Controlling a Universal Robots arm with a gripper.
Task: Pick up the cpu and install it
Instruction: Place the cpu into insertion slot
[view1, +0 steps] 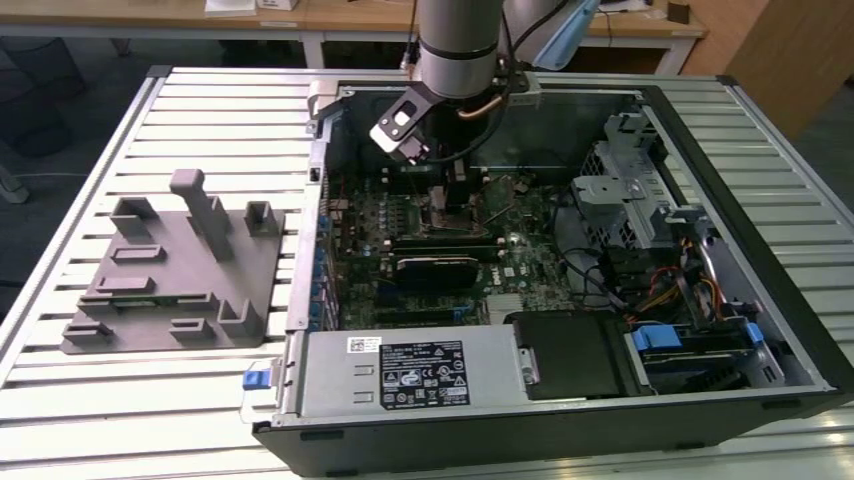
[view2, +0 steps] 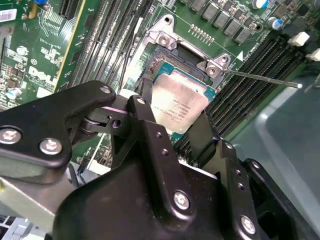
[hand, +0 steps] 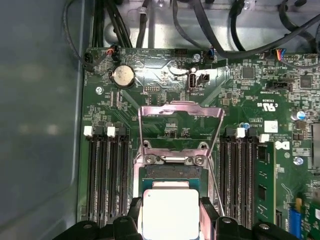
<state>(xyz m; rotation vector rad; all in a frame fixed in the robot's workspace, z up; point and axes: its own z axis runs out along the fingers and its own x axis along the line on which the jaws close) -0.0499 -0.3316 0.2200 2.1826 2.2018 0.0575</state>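
One grey plastic fixture (view1: 167, 275) stands on the slatted table (view1: 80, 400) at the exterior view's left. Just beside it, across the middle and the exterior view's right, lies an open computer case (view1: 754, 210) with its green motherboard (view1: 400, 230) exposed. At the upper centre of that frame the arm (view1: 461, 40) reaches down into the case, with its gripper (view1: 451, 198) low over the board.

In both wrist views the cpu (hand: 170, 215) (view2: 181, 102) shows its pale metal top between the two black fingers (view2: 200, 134). They are drawn in against two opposite edges of it, with no gap to be seen. The cpu is right over the socket (hand: 170, 172), whose metal load plate (hand: 180, 117) stands swung up. I cannot tell whether the chip is seated or held just above. Black memory slots (hand: 107, 175) flank the socket. The silver power supply (view1: 400, 372) lies at the exterior view's lower middle, and a drive cage (view1: 627, 200) at its right.
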